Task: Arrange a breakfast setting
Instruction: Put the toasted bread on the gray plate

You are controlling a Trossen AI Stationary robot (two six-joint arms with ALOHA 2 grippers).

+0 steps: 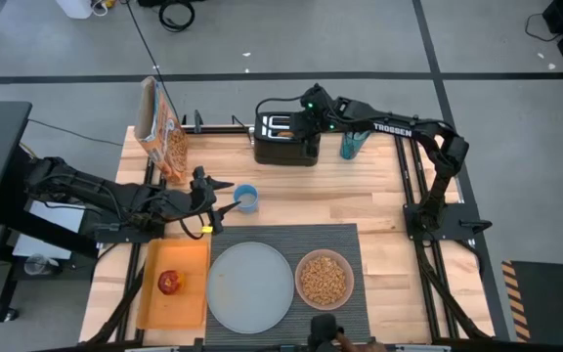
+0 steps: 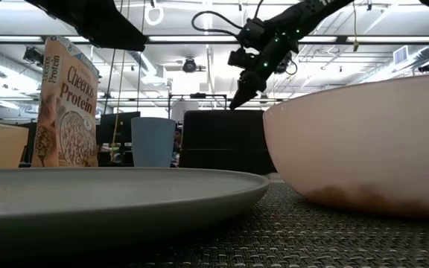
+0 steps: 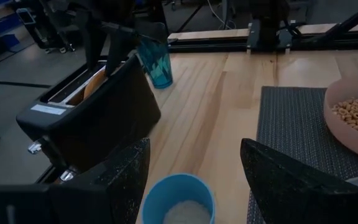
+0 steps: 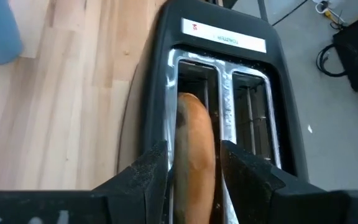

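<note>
Already the plate (image 1: pixel 250 286) and cereal-filled pink bowl (image 1: pixel 324 279) sit on the placemat (image 1: pixel 345 239), while the right gripper (image 4: pixel 194 165) is open astride the bagel half (image 4: pixel 195 149) in the toaster (image 1: pixel 285 140) slot and the left gripper (image 3: pixel 194 180) hovers open over the blue cup (image 3: pixel 179 198).

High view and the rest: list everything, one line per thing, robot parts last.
toaster: 1, black, table's far edge
bagel half: 1, tan, in toaster slot
cereal box: 1, orange, far left
small cup: 1, blue, mid-table
tall cup: 1, teal, beside toaster
placemat: 1, dark grey, near edge
plate: 1, pale grey, on placemat
bowl: 1, pink, cereal inside
apple: 1, red, on orange board
left pincer: open, by small cup
right pincer: astride bagel half
</note>
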